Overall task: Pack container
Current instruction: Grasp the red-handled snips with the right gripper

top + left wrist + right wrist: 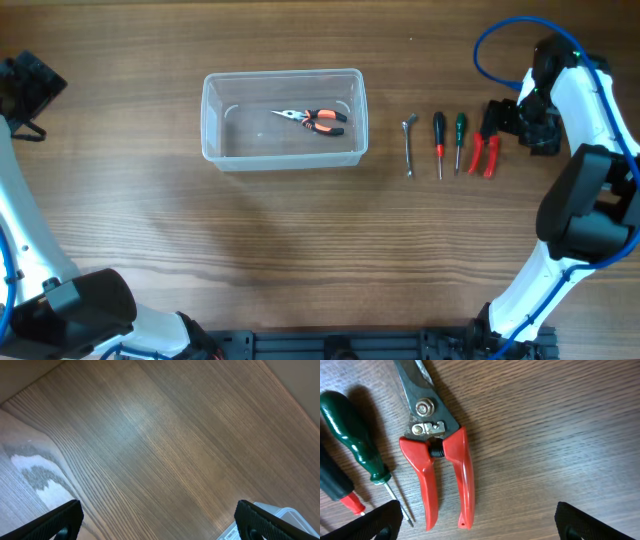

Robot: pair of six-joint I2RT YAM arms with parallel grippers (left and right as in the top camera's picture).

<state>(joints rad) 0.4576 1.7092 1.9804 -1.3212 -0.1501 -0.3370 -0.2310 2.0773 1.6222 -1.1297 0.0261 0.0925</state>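
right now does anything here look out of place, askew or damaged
Nothing stands out. The orange-handled pliers lie flat inside the container; the bent key, red-black screwdriver, green screwdriver and red shears sit in a tidy row beside it, apart, with no visible damage.

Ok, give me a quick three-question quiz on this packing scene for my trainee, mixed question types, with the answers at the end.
1. True or false: the pliers lie inside the container.
2. How many tools lie on the table outside the container?
3. Handle colour of the cutters nearest the right end effector: A blue, B red, C yellow?

Key: 1 true; 2 four; 3 B.
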